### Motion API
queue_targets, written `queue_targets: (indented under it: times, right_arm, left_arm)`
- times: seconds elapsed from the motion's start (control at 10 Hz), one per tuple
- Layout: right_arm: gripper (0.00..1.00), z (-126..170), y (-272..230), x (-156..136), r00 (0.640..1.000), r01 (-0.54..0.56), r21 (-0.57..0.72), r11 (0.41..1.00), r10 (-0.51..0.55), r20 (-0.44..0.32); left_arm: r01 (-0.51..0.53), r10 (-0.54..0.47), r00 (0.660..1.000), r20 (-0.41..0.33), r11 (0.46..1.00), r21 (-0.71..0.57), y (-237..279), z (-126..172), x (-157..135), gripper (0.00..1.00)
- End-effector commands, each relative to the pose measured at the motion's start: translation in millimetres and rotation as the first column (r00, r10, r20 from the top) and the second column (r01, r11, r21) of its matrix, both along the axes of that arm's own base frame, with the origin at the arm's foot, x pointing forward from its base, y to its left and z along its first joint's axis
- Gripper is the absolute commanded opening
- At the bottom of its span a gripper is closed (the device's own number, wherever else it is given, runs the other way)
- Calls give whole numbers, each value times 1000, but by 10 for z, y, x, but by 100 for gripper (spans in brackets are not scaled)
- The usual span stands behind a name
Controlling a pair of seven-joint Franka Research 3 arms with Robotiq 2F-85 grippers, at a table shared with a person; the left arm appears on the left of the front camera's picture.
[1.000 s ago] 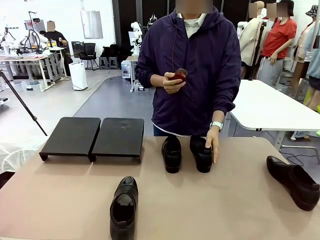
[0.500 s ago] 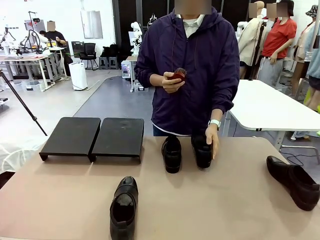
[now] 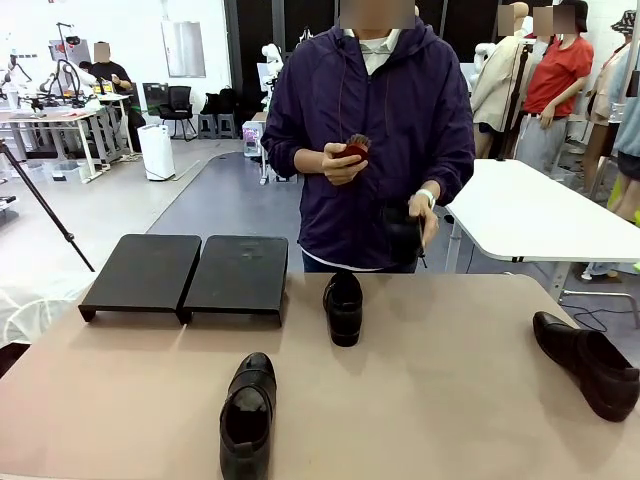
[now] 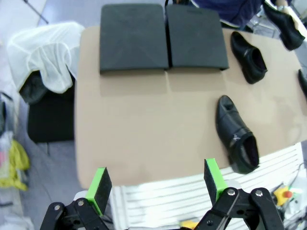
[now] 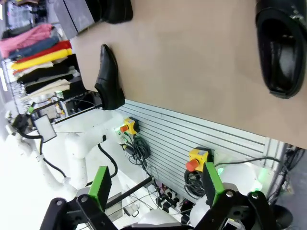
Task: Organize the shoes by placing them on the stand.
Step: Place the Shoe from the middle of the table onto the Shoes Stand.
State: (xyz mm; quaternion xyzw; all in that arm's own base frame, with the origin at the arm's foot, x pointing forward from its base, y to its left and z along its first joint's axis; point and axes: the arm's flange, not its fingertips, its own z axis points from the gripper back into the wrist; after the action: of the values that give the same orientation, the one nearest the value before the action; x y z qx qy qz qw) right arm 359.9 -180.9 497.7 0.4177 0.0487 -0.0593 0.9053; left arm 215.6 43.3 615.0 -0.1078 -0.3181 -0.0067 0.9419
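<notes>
The stand (image 3: 185,275) sits at the table's far left, its two black panels bare; from above it is the stand (image 4: 163,36). One black shoe (image 3: 343,305) rests mid-table before the person. Another shoe (image 3: 248,412) lies near the front edge, and a third shoe (image 3: 590,362) lies at the right. The person's hand holds a fourth shoe (image 3: 403,232) up at waist height. High over the near left corner, my left gripper (image 4: 157,181) is open and holds nothing. My right gripper (image 5: 156,184) is open over the near table edge, with the right-hand shoe (image 5: 279,52) beyond it.
The person stands at the far side holding a small dark-red object (image 3: 352,150) in the other hand. A white cloth (image 4: 45,57) lies over something beside the table's left end. A white table (image 3: 545,215) stands behind at the right.
The person has lifted the right shoe of the middle pair off the table and up in front of the body. The other shoes and the stand have not moved.
</notes>
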Motion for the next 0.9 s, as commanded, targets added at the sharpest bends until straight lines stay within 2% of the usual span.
queue_targets:
  times: [0.0, 0.2, 0.3, 0.4, 0.6, 0.7, 0.8]
  right_arm:
    - [100, 43, -26, 0, 1000, -2, -7, 1000, 2, -16]
    - [100, 43, -26, 0, 1000, -2, -7, 1000, 2, -16]
    - [100, 43, -26, 0, 1000, -2, -7, 1000, 2, -16]
    - [100, 43, -26, 0, 1000, -2, -7, 1000, 2, -16]
    - [100, 43, -26, 0, 1000, -2, -7, 1000, 2, -16]
    - [100, 43, -26, 0, 1000, -2, -7, 1000, 2, -16]
    - [100, 43, -26, 0, 1000, -2, -7, 1000, 2, -16]
  left_arm:
    - [-68, 60, 985, -164, 997, -46, -1190, -102, 176, 100]
    - [151, -164, 955, -246, 986, -69, -2221, -459, 227, 100]
    - [230, -252, 906, -339, 967, -104, -2667, -702, 322, 100]
    - [231, -257, 898, -357, 966, -115, -3023, -919, 373, 100]
    - [297, -354, 832, -427, 935, -195, -3528, -1227, 367, 100]
    - [293, -314, 860, -402, 949, -115, -3478, -1174, 400, 100]
    - [276, -316, 857, -407, 948, -156, -3455, -1256, 182, 100]
